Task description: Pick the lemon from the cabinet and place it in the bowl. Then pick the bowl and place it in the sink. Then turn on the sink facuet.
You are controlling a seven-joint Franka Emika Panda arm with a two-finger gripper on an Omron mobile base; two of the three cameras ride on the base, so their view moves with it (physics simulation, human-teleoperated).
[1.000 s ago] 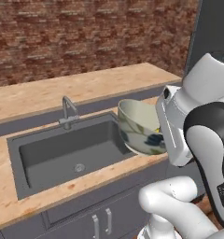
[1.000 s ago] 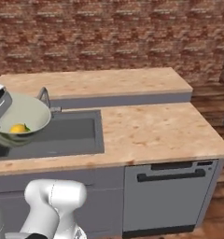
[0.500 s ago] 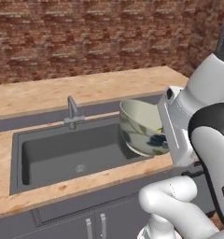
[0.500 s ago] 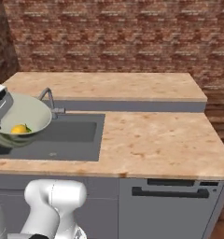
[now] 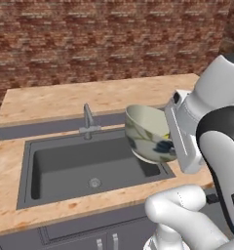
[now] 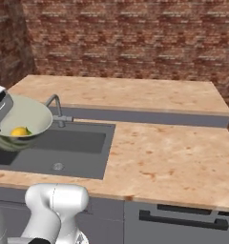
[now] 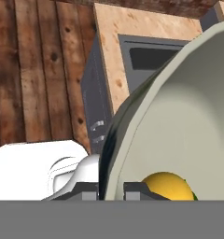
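Carried closer over the sink [image 5: 65,166], bowl [image 5: 148,132] clamped in end effector [image 7: 111,189].

White arm bent at elbow, wrist angled down; gripper [image 7: 111,190] clamped across rim of bowl [image 5: 147,133], holding it tilted.

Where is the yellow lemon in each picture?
Left base view: the bowl is held up over the right end of the sink, tipped toward the gripper, with a sliver of the lemon showing at the rim beside it.
Right base view: the lemon lies in the bowl at the left edge.
Hand view: the lemon peeks up at the bottom, inside the bowl.
Shared landmark: the sink.
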